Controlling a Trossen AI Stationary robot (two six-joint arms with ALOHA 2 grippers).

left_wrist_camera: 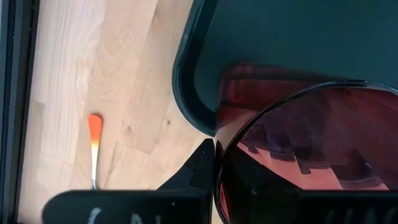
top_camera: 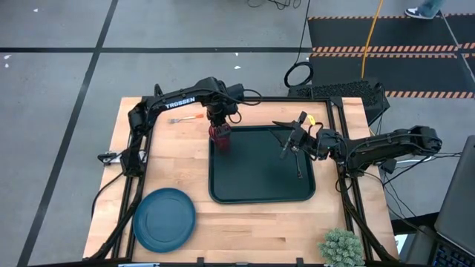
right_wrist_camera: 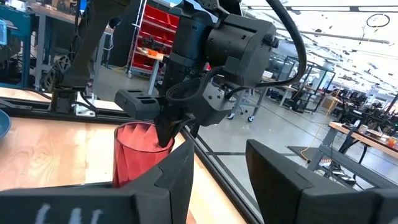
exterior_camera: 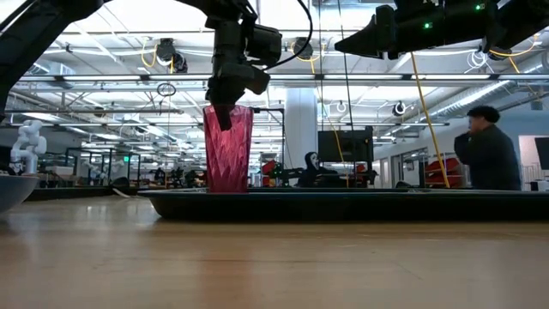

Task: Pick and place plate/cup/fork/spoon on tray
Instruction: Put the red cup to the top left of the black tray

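Observation:
The red cup (top_camera: pixel 220 136) stands upright at the far left corner of the dark tray (top_camera: pixel 260 194), and it also shows in the low view (exterior_camera: pixel 228 150). My left gripper (top_camera: pixel 217 121) is over it, shut on its rim. My right gripper (top_camera: pixel 289 143) hangs open and empty above the tray's right half, and its two fingers stand apart in the right wrist view (right_wrist_camera: pixel 217 171). A thin dark spoon (top_camera: pixel 298 165) lies on the tray below it. The fork (top_camera: pixel 185 119) lies on the table left of the cup. The blue plate (top_camera: pixel 165 215) lies at the near left. My left gripper pinches the cup's wall at the rim (left_wrist_camera: pixel 219 163), one finger (exterior_camera: pixel 225 116) inside the cup and one finger (left_wrist_camera: pixel 200 169) outside. The fingers come from above, pointing down. The cup is upright with its base down at the tray's lip (exterior_camera: pixel 227 189); whether it rests there I cannot tell.
A small green plant (top_camera: pixel 341 247) stands at the table's near right corner. Bare wood lies between the plate and the tray. A person (exterior_camera: pixel 491 150) stands in the room beyond the table.

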